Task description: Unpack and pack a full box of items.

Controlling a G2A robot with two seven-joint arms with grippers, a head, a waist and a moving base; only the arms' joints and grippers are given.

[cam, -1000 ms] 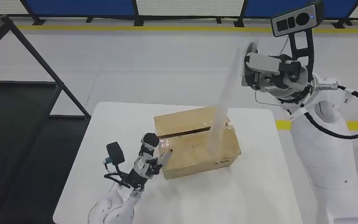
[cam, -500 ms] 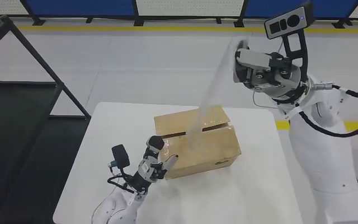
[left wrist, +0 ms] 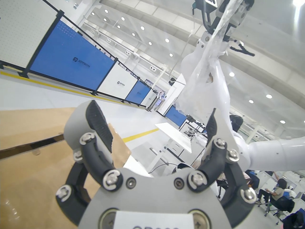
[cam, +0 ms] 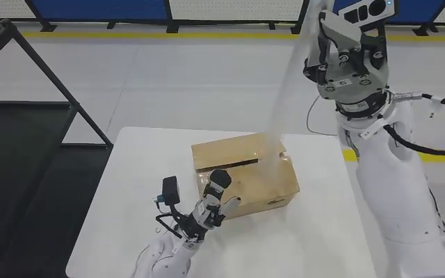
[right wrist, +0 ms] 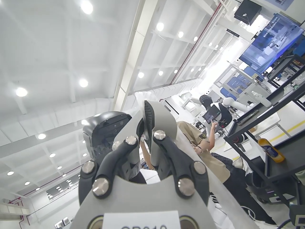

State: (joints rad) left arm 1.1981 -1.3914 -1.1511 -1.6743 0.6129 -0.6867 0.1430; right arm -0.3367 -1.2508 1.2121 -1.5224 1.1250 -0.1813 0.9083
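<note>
Nearest us, the left jaws stand open and empty by the near edge of the cardboard box (cam: 243, 174), which sits flaps-up on the white surface (cam: 125, 208). From its top seam a clear strip (left wrist: 209, 84), likely plastic film, stretches up to the right jaws, clamped on its far end high above. We judge it light, limp and easily torn, so it is best held close to the seam.

Bright, even light is cast from rows of round ceiling lights (right wrist: 87, 7), flared white in both wrist views. The white tabletop (cam: 313, 236) is left almost shadowless; a faint sheen is caught on the box (left wrist: 23, 191). Straight lines are bowed toward the wrist views' edges.
</note>
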